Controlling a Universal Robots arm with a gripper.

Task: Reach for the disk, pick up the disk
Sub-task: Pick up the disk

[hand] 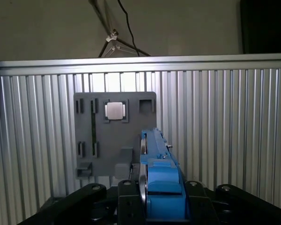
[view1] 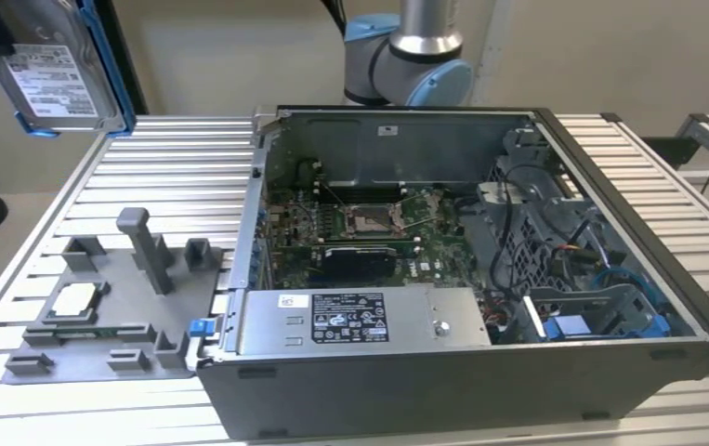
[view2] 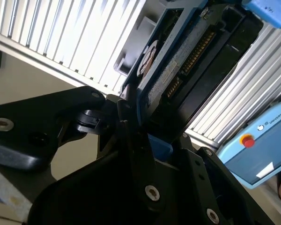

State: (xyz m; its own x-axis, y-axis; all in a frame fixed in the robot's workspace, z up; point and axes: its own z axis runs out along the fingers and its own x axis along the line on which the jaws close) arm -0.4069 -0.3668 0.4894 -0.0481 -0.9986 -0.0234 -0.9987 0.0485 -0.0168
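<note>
Jaws grip the disk (view1: 57,70), apparently by its blue rails (hand: 144,154). Your gripper (hand: 159,186) holds it aloft, well above the ribbed table (view1: 168,158).

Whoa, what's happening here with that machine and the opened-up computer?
The hand of a robot arm is clamped on the disk, a silver hard drive with blue rails, holding it up in the air, to the exterior view's left of the open computer case. A grey holder with a small chip lies on the table.
</note>
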